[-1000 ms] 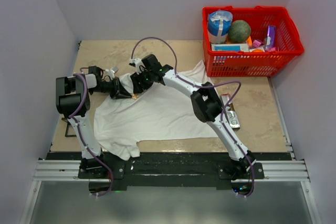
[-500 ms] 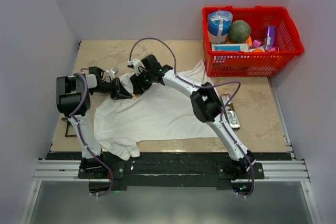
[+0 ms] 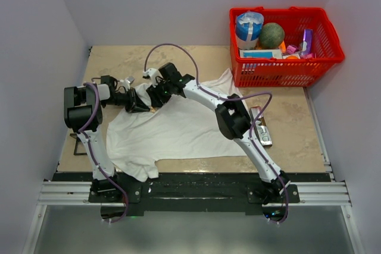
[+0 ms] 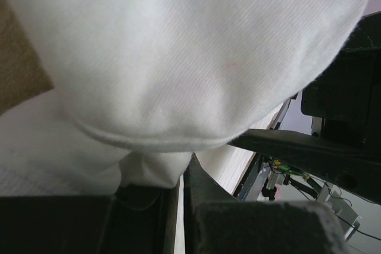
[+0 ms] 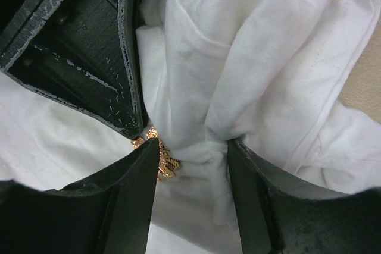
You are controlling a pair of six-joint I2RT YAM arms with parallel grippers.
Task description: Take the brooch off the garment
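The white garment (image 3: 178, 129) lies spread on the table, bunched up at its far left. My left gripper (image 3: 138, 104) is shut on a fold of it; the left wrist view shows cloth (image 4: 178, 57) pinched at the left gripper (image 4: 181, 168). My right gripper (image 3: 156, 98) meets it from the right. In the right wrist view the right gripper (image 5: 191, 147) is open and straddles a gathered fold (image 5: 250, 57). The tiny gold brooch (image 5: 165, 163) sits on the cloth against the inner face of its left finger (image 5: 128, 200). The brooch shows as an orange speck (image 3: 152, 110) from above.
A red basket (image 3: 286, 71) with a ball, a can and packets stands at the back right. A silver bar (image 3: 262, 128) lies right of the shirt. A dark angled tool (image 3: 77, 146) lies at the table's left edge. The left gripper's fingers (image 5: 89, 57) crowd the brooch.
My right gripper has edged slightly left and a little to the front, toward the left gripper. The left gripper and the shirt have barely moved.
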